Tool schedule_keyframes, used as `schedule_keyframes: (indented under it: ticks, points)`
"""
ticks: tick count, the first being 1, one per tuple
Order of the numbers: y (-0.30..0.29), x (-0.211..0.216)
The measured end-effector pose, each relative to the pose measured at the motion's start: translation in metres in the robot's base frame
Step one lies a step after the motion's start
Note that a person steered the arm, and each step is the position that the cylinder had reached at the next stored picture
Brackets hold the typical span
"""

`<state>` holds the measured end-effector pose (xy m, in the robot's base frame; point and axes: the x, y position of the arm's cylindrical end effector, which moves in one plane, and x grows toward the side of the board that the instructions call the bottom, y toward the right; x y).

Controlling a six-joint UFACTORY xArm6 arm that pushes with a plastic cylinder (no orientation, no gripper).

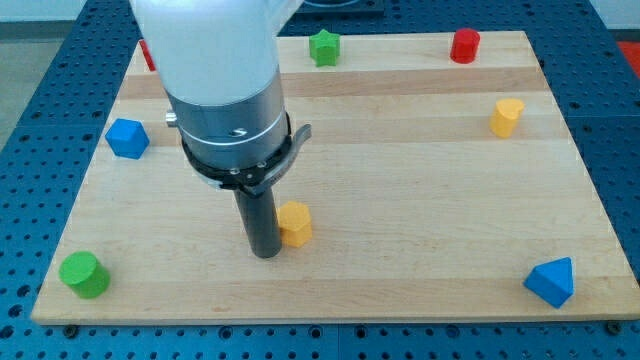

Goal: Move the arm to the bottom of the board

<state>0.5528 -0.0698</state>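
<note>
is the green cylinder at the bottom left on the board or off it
On the board: the green cylinder sits inside the board near its bottom-left corner.

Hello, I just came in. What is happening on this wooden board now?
A robot arm with a dark rod works over a wooden board. My tip rests low on the board, right beside the orange block, at its left in the view. The other blocks lie apart near the edges: blue, green cylinder, green star, red cylinder, yellow, blue triangle.
</note>
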Motion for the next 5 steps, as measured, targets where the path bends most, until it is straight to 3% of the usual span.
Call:
schedule_keyframes:
  ticks: [2,4,5]
  points:
    - [0.000,0.020]
    - [-0.038,0.066]
    - [-0.047,0.066]
